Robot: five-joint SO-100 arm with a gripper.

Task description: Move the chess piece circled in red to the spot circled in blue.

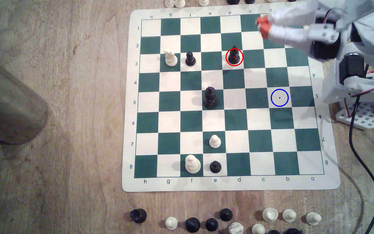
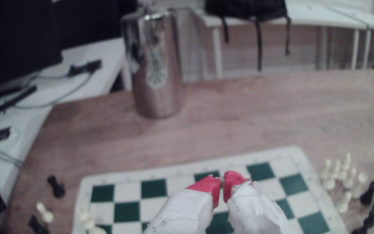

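Note:
The black bishop-like chess piece [image 1: 234, 56] stands inside the red ring on a cream square in row 3 of the green and cream board [image 1: 226, 184]. The spot [image 1: 279, 97] is a cream square in row 5 marked by a blue ring with a centre dot, and nothing stands on it. My gripper [image 1: 262, 25] hovers over the board's far corner, up and to the exterior view's right of the piece. Its red-tipped fingers [image 2: 210, 186] nearly touch and hold nothing.
Other pieces on the board: a white piece [image 1: 170, 59], black pawn [image 1: 190, 59], tall black crowned piece [image 1: 210, 98], white pawn [image 1: 214, 141], white piece [image 1: 192, 164] and black pawn [image 1: 215, 167]. A metal tumbler [image 1: 6, 99] stands left of the board. Captured pieces line both board ends.

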